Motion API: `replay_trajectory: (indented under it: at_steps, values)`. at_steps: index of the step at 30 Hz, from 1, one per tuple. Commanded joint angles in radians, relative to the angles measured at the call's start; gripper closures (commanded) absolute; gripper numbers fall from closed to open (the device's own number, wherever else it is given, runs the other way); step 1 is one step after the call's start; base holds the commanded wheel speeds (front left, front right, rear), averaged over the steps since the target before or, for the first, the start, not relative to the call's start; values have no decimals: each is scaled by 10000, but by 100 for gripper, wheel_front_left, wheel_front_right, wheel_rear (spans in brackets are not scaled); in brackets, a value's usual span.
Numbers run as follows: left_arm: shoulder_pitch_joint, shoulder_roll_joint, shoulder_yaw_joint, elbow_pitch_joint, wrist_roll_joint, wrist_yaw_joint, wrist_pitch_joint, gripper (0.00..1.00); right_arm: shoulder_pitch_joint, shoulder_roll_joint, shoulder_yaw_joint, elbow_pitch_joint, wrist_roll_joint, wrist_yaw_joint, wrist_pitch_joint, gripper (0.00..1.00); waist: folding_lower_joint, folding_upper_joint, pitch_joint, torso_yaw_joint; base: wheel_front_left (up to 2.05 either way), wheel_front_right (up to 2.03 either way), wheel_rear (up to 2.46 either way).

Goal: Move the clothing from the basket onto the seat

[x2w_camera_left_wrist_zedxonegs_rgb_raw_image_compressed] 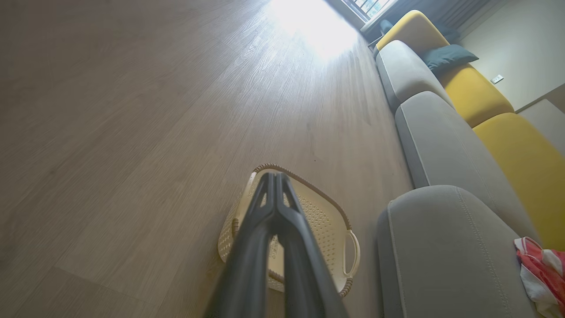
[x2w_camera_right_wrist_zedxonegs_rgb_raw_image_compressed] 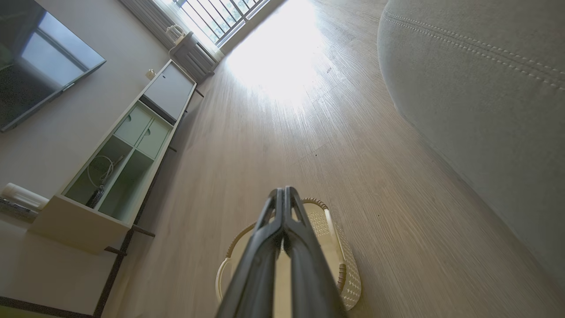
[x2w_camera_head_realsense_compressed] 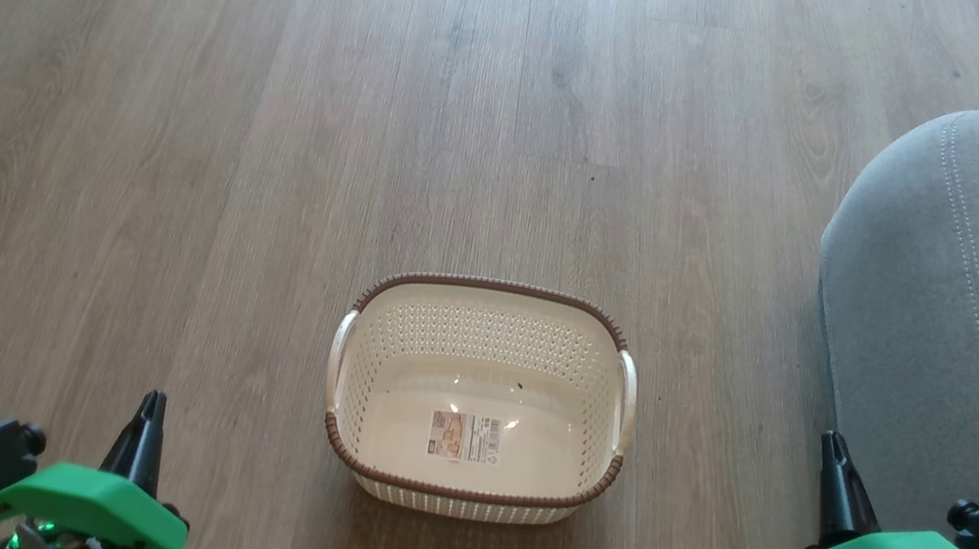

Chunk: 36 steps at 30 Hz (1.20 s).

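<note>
The laundry basket (x2w_camera_head_realsense_compressed: 489, 338) stands empty on the wooden floor (x2w_camera_head_realsense_compressed: 180, 118), mouth up. Its long axis appears to run left-to-right across the head view, with 1 white handle at each end. The red-and-white clothing (x2w_camera_left_wrist_zedxonegs_rgb_raw_image_compressed: 540, 269) lies crumpled on the grey sofa seat (x2w_camera_head_realsense_compressed: 939, 287), showing no clear axis. The left tool (x2w_camera_head_realsense_compressed: 153, 403) and right tool (x2w_camera_head_realsense_compressed: 834, 445) are closed and hold nothing. The clothing is not yet in the basket; both tools are best kept clear of the rim.

The floor (x2w_camera_head_realsense_compressed: 276, 133) is wood-grain plank, matt with a soft sheen. The basket (x2w_camera_head_realsense_compressed: 486, 348) is smooth cream plastic, glossy inside, its rim (x2w_camera_head_realsense_compressed: 497, 287) brown and woven-looking, with a paper label (x2w_camera_head_realsense_compressed: 465, 437). The seat (x2w_camera_head_realsense_compressed: 954, 319) is matt grey fabric; the clothing (x2w_camera_left_wrist_zedxonegs_rgb_raw_image_compressed: 540, 274) soft cloth.
</note>
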Motion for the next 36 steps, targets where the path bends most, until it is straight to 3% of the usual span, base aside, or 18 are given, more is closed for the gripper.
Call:
replay_trajectory:
  at_steps: [1, 36]
  values:
    - [-469, 76, 226, -355, -211, -69, 26, 100, -394, 21, 12, -388, 220, 1, 58, 100, 0, 0, -2, -1, 0, 0, 0]
    - [-759, 111, 459, -714, -4456, -328, 1060, 100, -377, 78, -431, -1019, 4212, -1, 1115, 100, 0, 0, -93, -98, 0, 0, 0]
